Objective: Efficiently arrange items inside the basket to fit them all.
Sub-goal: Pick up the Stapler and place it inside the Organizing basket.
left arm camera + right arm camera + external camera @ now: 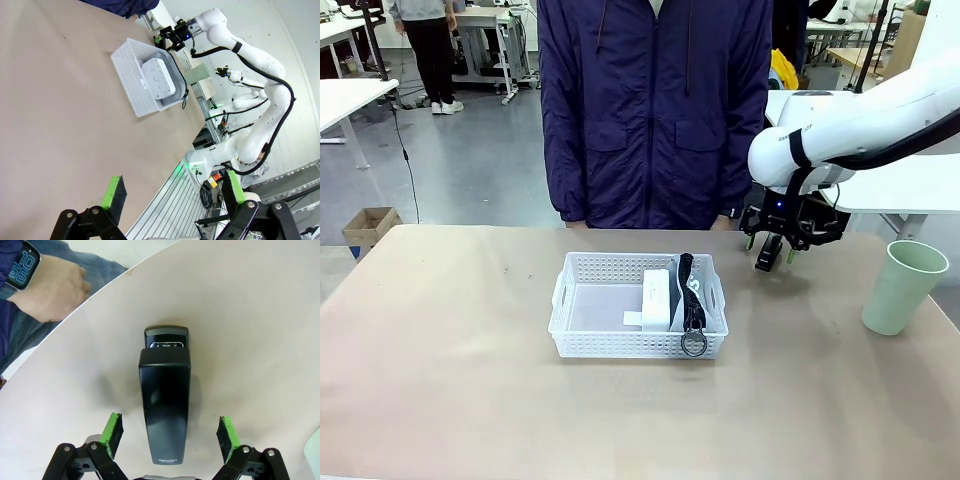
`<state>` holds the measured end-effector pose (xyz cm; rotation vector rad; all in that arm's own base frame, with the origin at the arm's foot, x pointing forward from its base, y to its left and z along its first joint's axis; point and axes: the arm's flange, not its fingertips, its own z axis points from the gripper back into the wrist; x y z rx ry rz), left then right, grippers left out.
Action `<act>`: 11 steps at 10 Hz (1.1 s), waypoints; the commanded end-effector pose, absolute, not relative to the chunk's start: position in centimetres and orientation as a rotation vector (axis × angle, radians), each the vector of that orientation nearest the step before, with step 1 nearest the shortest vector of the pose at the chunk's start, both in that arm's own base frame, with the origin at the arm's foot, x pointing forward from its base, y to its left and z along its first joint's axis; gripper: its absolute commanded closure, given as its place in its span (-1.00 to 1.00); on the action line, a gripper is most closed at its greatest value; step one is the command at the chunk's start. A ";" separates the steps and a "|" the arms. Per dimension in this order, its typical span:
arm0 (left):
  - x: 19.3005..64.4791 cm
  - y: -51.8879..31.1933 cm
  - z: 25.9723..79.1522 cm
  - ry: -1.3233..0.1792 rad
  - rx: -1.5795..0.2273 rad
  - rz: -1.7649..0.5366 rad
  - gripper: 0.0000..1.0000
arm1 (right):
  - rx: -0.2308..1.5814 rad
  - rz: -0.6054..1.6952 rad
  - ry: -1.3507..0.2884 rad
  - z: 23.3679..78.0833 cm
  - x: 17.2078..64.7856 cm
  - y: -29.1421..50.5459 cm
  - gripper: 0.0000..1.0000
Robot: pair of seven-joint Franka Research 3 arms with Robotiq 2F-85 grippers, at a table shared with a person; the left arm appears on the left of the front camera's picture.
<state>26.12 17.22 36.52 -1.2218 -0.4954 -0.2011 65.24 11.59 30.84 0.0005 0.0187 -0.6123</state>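
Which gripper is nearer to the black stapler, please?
Right. The right gripper hovers above the black stapler, jaws open; the left gripper is far away, beyond the basket.

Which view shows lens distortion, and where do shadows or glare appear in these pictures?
Front view: sharp, even light, weak shadows beside the basket and below the right gripper. Left wrist view: rolled sideways, the table edge bends from the wide lens. Right wrist view: the table edge curves strongly; the stapler has a soft sheen and a faint shadow on its left.
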 end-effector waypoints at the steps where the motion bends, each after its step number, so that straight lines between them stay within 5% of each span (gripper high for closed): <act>1: 26.0 17.2 37.0 -0.494 -1.237 -0.189 -1.00 | -0.056 -0.642 0.016 31.0 66.0 12.0 -1.00; 2: 26.0 17.2 37.0 -0.494 -1.237 -0.189 -1.00 | -0.081 -0.647 0.018 31.0 66.0 12.1 -0.57; 3: 26.0 17.2 37.0 -0.494 -1.237 -0.189 -1.00 | -0.088 -0.647 0.025 30.9 66.0 12.1 0.12; 5: 26.0 17.2 37.0 -0.494 -1.237 -0.189 -1.00 | -0.097 -0.650 0.016 30.7 66.0 12.1 1.00; 8: 26.0 17.2 37.0 -0.494 -1.237 -0.189 -1.00 | -0.108 -0.638 0.037 30.6 66.1 12.3 0.86; 11: 26.0 17.2 37.0 -0.494 -1.237 -0.189 -1.00 | -0.118 -0.624 0.049 30.6 66.2 12.3 1.00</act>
